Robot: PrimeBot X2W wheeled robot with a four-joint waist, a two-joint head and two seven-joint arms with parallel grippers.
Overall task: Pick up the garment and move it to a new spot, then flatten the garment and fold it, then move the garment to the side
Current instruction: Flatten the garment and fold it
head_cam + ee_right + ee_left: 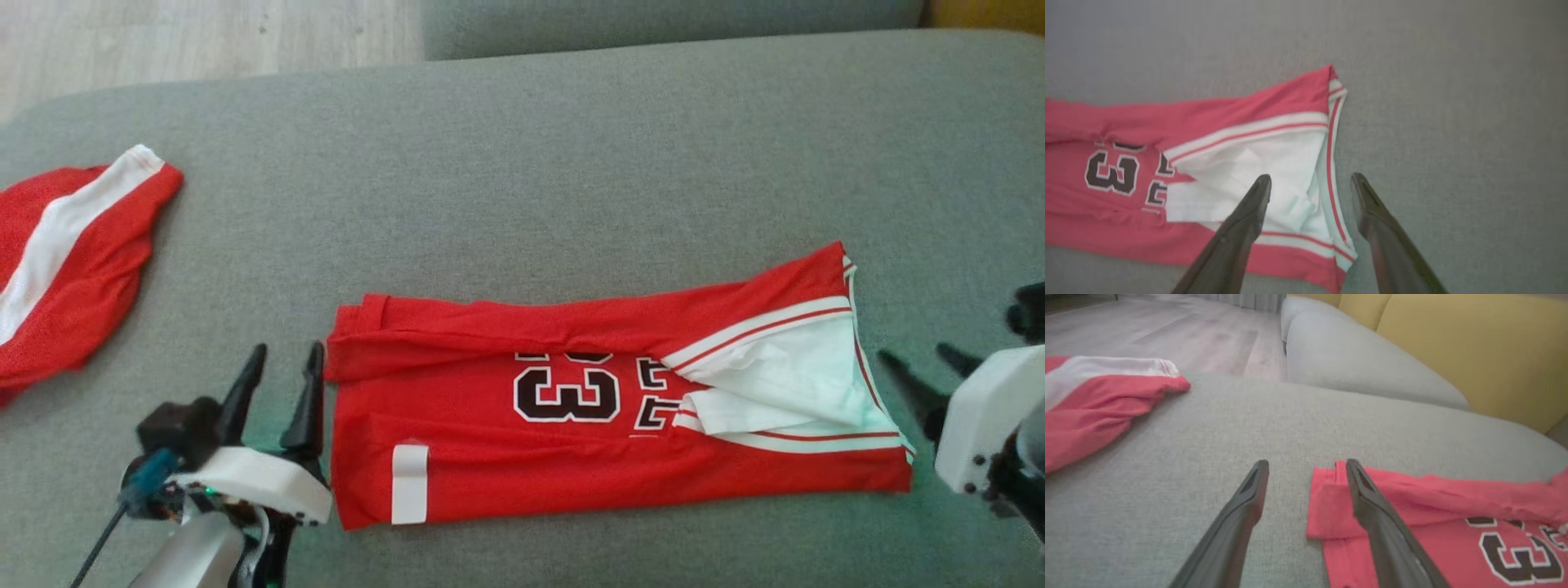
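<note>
Two red garments lay on the grey sofa cushion (571,147). The task's one, a red jersey (571,441), was folded into a long band across the middle of the cushion, toward its near edge in the head view. Its black number (566,392), outlined in white, faced up. A white label (410,483) sat near the left end, and the white inner side showed at the right end, framed by striped trim (767,322). The upper long edge was turned over in a slightly rumpled fold.

The left tool (288,349) stood at the jersey's left end, its two dark fingers wide apart and holding nothing. In the left wrist view one finger lay over the folded corner of the cloth and the other over bare cushion; whether the first touched the cloth could not be told. The right tool (914,353) was just beside the jersey's right end, likewise spread wide and empty. In the right wrist view one finger hung over the white lining and the other over bare cushion, with the striped edge between them.

The other garment (73,269), red with a broad white stripe, lay bunched at the cushion's far left, well apart from the jersey. Beyond the cushion were a pale wooden floor (204,41) and a second grey cushion (653,20); the left wrist view also showed a yellow backrest (1474,347).
</note>
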